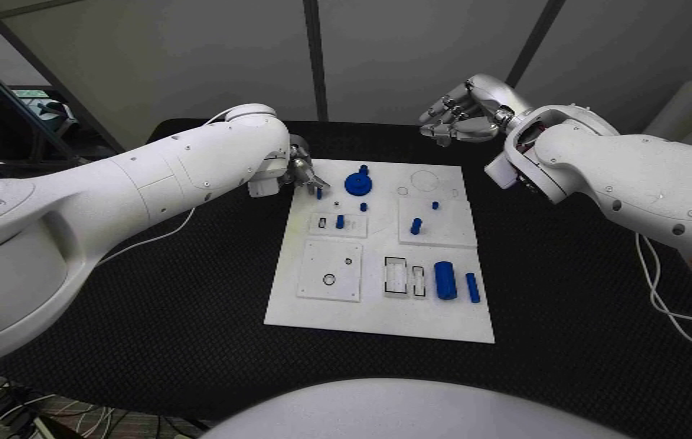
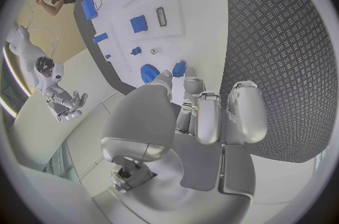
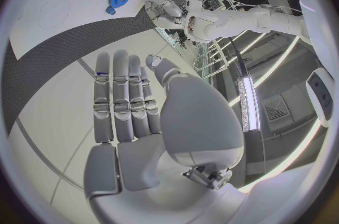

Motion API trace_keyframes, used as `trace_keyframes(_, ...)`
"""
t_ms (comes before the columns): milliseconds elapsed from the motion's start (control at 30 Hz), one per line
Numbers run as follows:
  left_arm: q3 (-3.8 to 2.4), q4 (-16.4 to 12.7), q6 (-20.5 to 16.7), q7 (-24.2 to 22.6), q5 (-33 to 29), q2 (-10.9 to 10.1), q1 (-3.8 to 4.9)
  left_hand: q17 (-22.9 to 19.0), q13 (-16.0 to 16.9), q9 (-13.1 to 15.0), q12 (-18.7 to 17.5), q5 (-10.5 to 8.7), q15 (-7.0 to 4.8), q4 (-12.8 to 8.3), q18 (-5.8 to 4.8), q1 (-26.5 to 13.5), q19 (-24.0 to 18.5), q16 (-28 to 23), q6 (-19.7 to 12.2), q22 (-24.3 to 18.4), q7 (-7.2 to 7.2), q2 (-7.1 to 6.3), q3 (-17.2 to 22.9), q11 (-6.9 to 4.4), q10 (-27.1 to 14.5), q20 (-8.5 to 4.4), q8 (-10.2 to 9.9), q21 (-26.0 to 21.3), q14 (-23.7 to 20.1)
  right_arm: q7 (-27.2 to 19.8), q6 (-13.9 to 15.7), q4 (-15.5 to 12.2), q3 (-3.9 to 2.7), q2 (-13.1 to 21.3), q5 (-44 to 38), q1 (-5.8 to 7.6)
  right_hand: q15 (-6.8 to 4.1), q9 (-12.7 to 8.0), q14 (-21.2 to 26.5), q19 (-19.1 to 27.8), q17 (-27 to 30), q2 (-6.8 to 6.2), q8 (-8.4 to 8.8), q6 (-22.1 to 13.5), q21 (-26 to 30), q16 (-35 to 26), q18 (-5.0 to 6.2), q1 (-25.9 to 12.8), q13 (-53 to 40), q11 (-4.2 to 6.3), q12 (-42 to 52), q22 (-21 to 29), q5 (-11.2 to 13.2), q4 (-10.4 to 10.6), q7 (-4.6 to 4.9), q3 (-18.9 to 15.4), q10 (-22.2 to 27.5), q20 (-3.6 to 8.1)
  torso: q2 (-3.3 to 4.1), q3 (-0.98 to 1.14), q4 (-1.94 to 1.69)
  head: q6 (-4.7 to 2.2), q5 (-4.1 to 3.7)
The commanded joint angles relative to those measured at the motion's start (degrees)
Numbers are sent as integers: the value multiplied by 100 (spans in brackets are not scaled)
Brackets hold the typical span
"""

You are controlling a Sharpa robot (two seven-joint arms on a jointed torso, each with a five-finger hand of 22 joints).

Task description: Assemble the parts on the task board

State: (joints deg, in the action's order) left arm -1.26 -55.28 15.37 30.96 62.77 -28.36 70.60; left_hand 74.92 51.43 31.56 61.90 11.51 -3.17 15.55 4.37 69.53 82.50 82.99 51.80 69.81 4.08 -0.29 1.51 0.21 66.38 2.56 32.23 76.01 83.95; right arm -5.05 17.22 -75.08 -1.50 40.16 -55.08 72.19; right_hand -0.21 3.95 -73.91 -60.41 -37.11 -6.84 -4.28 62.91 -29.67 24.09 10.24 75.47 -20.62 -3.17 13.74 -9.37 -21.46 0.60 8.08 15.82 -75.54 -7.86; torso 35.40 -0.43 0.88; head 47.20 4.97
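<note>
Even overhead light; wrist views fisheye-warped.

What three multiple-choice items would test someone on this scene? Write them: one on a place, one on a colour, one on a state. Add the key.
1. Where is the blue gear?
A. At the far end of the task board, close to the left hand
B. At the board's near right corner
C. Off the board, on the black table

2. What colour is the task board?
A. Black
B. White
C. Blue

3. How is the right hand?
A. Holding a blue cylinder
B. Pressing down on the board
C. Raised beyond the board's far right corner, fingers apart, holding nothing

Key:
1 A: the head view shows the gear at the board's far edge, beside the left hand.
2 B: the plate is white against the black table.
3 C: its fingers are spread and nothing is in them, clear of the board.
</note>
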Motion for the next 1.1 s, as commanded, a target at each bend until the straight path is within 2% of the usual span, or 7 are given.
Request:
trace_keyframes(33, -2, -5, -204, -120, 43, 2, 8, 934, 1, 8, 37, 39, -49, -33, -21, 43, 46, 21, -28, 9, -2, 12, 2, -25, 18, -15, 28, 36, 408, -27, -6, -9, -3, -2, -6, 11, 27, -2, -10, 35, 5, -10, 18, -53, 31, -26, 18, -23, -5, -2, 32, 7, -31, 40, 1, 0, 45, -12, -2, -1, 0, 6, -5)
trace_keyframes(300, -3, -14, -250, -161, 43, 9, 8, 937, 8, 33, 48, 39, -54, -56, -22, 94, 49, 25, -25, 17, -12, 28, 17, -31, 26, -18, 56, 40, 410, -27, -13, 0, -3, -11, -6, 11, 27, -2, -10, 35, 5, -10, 18, -53, 31, -26, 18, -23, -5, -2, 32, 7, -31, 40, 1, 0, 45, -12, -4, -4, -3, 5, 0)
trace_keyframes(400, -3, -23, -211, -172, 42, 11, 7, 939, 24, 75, 68, 45, -68, -127, -22, 230, 50, 27, -24, 27, -35, 96, 85, -51, 45, -30, 104, 42, 411, -26, -20, 3, -3, -16, -6, 11, 27, -2, -10, 35, 5, -10, 18, -53, 31, -26, 18, -23, -5, -2, 32, 7, -31, 40, 1, 0, 45, -12, -3, -2, 0, 2, 4)
trace_keyframes(467, -3, -28, -170, -177, 41, 10, 7, 940, 42, 114, 80, -249, -102, -266, -21, 496, 53, 27, -42, 39, -72, 247, 292, -88, 62, -58, 142, 47, 412, -25, -24, 5, -3, -18, -6, 11, 27, -2, -10, 35, 5, -10, 18, -53, 31, -26, 18, -23, -5, -2, 32, 7, -31, 40, 1, 0, 45, -12, -3, -2, 1, 4, 3)
trace_keyframes(567, -3, -32, -75, -166, 16, 2, 7, 939, 46, 148, 73, -425, -125, -451, -25, 786, 56, 25, -95, 54, -100, 334, 624, -116, 72, -86, 159, 51, 411, -21, -32, 7, -3, -17, -6, 11, 27, -2, -11, 34, 7, -10, 17, -52, 31, -26, 18, -24, -7, -1, 33, 7, -34, 42, 0, 0, 44, -12, -3, -3, 4, 10, -3)
trace_keyframes(833, -3, -17, 185, -72, -18, -18, 6, 954, 130, 196, 138, -437, -134, -575, -36, 830, 74, 43, -108, 112, -112, 257, 1160, -131, 182, -98, 187, 76, 419, -16, -49, 9, -3, -18, -6, 11, 27, -2, -14, 32, 9, -10, 16, -51, 31, -25, 19, -25, -9, -1, 35, 7, -39, 45, 0, 1, 43, -12, -1, -1, 2, 24, -1)
trace_keyframes(1100, -3, -5, 141, -71, -22, -26, 5, 967, 166, 233, 168, -447, -142, -627, -44, 705, 90, 58, -100, 159, -120, 149, 1657, -126, 245, -103, 205, 96, 426, -23, -41, 11, -3, -24, -6, 11, 27, -1, -18, 30, 12, -11, 14, -48, 31, -25, 19, -27, -12, -1, 37, 7, -43, 49, -1, 1, 41, -12, -2, 0, 3, 25, 6)
